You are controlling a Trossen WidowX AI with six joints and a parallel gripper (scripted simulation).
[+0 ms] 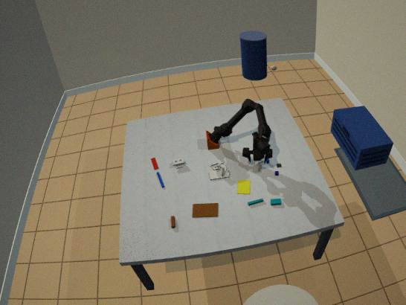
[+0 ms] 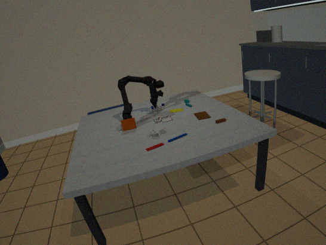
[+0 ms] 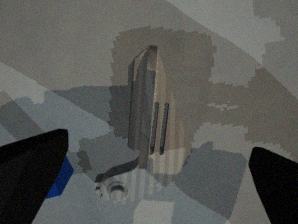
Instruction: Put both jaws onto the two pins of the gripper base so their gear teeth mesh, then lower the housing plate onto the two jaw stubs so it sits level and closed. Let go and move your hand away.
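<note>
The gripper (image 1: 257,161) (image 2: 154,106) (image 3: 160,147) is wide open, with nothing held. Its fingertips point downward, above and to either side of a pale jaw (image 1: 259,167) (image 2: 156,109) (image 3: 156,125). Positions below are given in the top view, relative to the yellow tile (image 1: 244,187) (image 2: 176,110).

The jaw is above and slightly right of the tile. The wrist view shows its ribbed surface, two narrow parallel slots and a round hole at the lower end. One blue cube (image 1: 268,161) (image 2: 152,107) (image 3: 60,180) is beside the jaw, partly covered by a finger in the wrist view. A second blue cube (image 1: 276,173) (image 2: 163,104) and a dark block (image 1: 279,165) are further right.

A white plate (image 1: 219,175) (image 2: 168,119) is to the left of the tile, slightly above it, with pale parts at its upper side. A pale block (image 1: 179,163) (image 2: 154,135) is further left. Detail is too small to tell which is the gripper base and which the housing plate. The jaw under the gripper is apart from both.

The red bar (image 1: 155,164) (image 2: 154,147) and blue bar (image 1: 160,179) (image 2: 177,137) are at far left. The brown board (image 1: 205,210) (image 2: 202,115) is below left of the tile; two teal blocks are below right.
</note>
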